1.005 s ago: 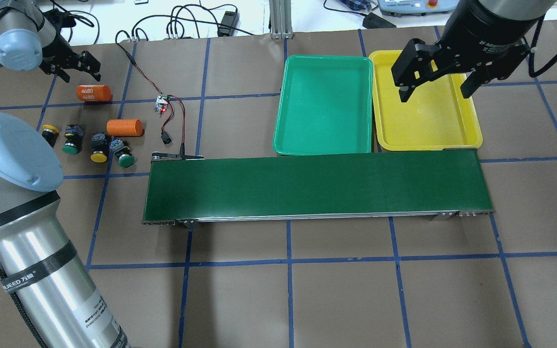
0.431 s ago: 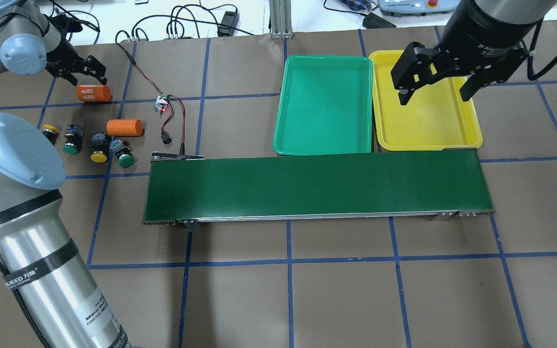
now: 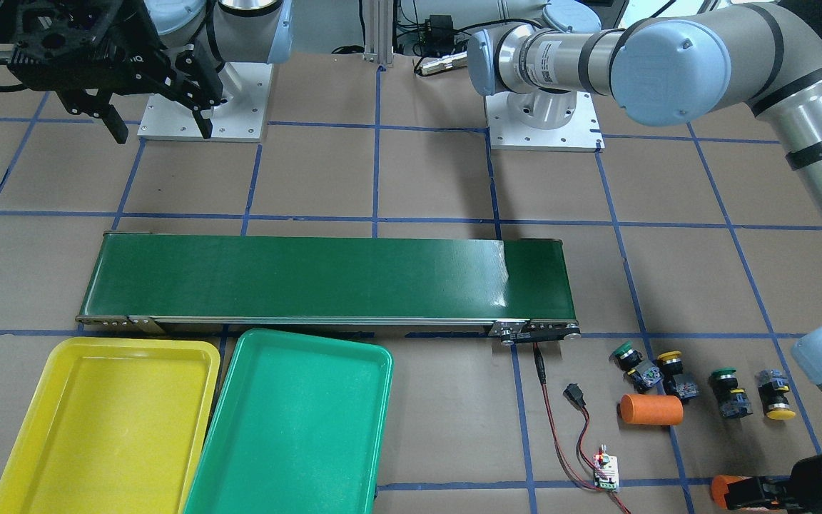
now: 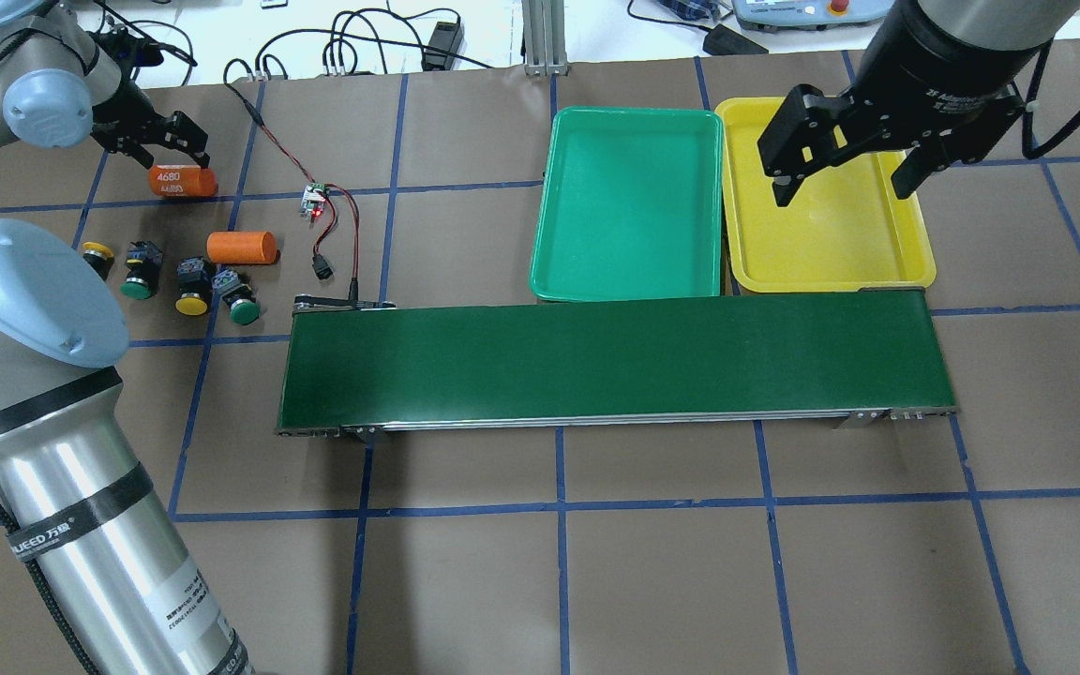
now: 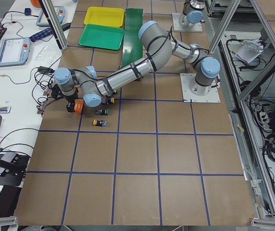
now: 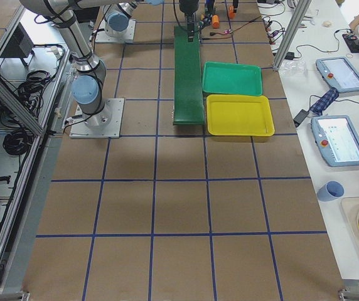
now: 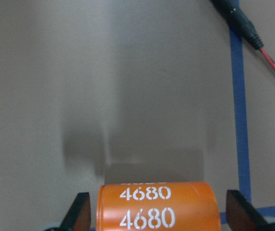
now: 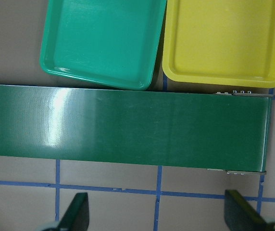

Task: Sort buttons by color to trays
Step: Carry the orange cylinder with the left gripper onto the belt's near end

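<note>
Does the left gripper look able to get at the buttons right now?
Probably yes: the left gripper is open at the numbered orange cylinder, and the buttons lie uncovered nearby.

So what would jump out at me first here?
The long dark-green conveyor belt across the middle, with a green tray and a yellow tray, both empty, side by side beyond it. Off to the left lie four small buttons and two orange cylinders; the left tool hangs open over one marked 4680.

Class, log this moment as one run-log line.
left gripper: open astride 4680 orange cylinder | right gripper: open, raised | buttons: four on table, unsorted | trays: both empty
</note>
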Tool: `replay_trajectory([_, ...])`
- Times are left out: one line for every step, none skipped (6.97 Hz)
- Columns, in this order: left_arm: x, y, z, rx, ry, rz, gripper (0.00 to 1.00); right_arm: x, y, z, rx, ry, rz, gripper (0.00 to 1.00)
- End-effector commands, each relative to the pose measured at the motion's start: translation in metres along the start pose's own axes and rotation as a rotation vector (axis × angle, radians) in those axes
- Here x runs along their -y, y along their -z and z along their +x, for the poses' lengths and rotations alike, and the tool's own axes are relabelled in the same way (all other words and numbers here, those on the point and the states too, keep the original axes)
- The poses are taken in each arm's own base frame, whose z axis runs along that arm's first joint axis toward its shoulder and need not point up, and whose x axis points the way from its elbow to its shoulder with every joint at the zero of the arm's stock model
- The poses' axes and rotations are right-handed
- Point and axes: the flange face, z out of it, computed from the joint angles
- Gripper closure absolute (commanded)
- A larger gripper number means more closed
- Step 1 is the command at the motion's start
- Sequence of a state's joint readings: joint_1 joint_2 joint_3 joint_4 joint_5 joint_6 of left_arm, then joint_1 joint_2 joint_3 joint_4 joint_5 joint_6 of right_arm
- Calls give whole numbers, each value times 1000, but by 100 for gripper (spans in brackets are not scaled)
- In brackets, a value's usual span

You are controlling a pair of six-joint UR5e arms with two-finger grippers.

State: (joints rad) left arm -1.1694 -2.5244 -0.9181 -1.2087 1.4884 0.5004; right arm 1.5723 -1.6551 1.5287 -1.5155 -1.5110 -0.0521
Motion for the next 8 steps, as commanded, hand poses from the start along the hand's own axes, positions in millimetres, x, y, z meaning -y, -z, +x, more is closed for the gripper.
replay_trajectory([-2, -12, -3, -5, -12, -14, 0, 0, 0, 0, 0, 0, -1, 0])
replay_trajectory([-3, -20, -2, -11, -11, -25, 0, 0, 0, 0, 0, 1, -1, 0])
replay_trajectory([-2, -23, -1, -9, -12, -30, 49, 0, 0, 0, 0, 1, -2, 0])
replay_trajectory([-1, -19, 8, -15, -17, -36, 99, 0, 0, 0, 0, 1, -2, 0])
replay_trajectory([-2, -3, 21, -31, -20, -63, 100, 0, -1, 0, 0, 1, -4, 0])
replay_trajectory([-9, 33, 30, -49, 8, -100, 100, 0, -1, 0, 2, 1, -4, 0])
replay_trajectory([-15, 70, 47, -51, 13, -111, 100, -1, -4, 0, 0, 1, -8, 0])
replay_trajectory([-17, 95, 99, -66, 4, -144, 100, -2, -5, 0, 1, 1, -11, 0])
